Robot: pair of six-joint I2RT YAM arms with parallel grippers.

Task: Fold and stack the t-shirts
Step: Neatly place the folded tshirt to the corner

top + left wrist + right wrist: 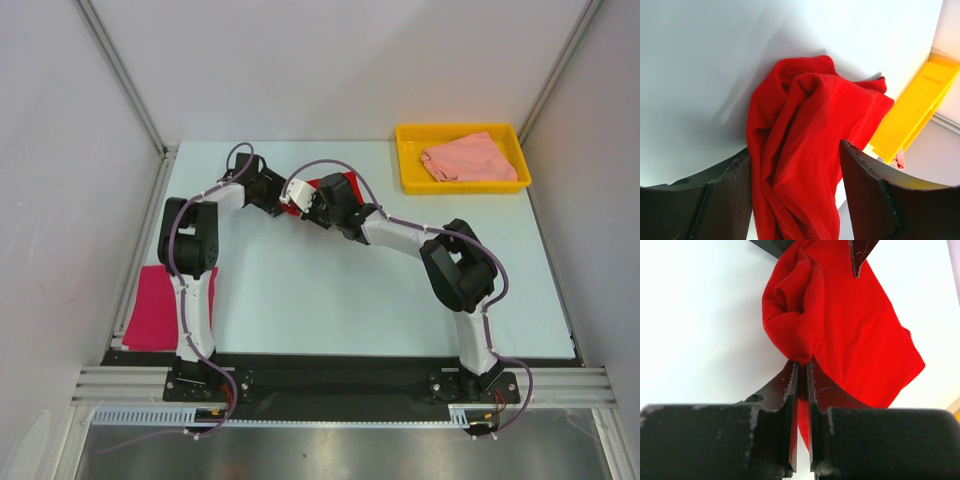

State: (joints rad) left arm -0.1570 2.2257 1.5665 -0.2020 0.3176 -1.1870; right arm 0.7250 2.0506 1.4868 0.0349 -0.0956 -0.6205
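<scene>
Table (330, 290) centre: right jaws pinch red shirt (850, 335); left jaws straddle it.

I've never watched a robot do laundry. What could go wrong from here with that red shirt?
1. The right claw pinches only a small bunch of the red shirt, so the cloth might slip out.
2. The shirt is crumpled rather than flat, so a fold could come out messy.
3. The left claw stands open around the same cloth, close to the right one. They might bump or tug against each other.
</scene>
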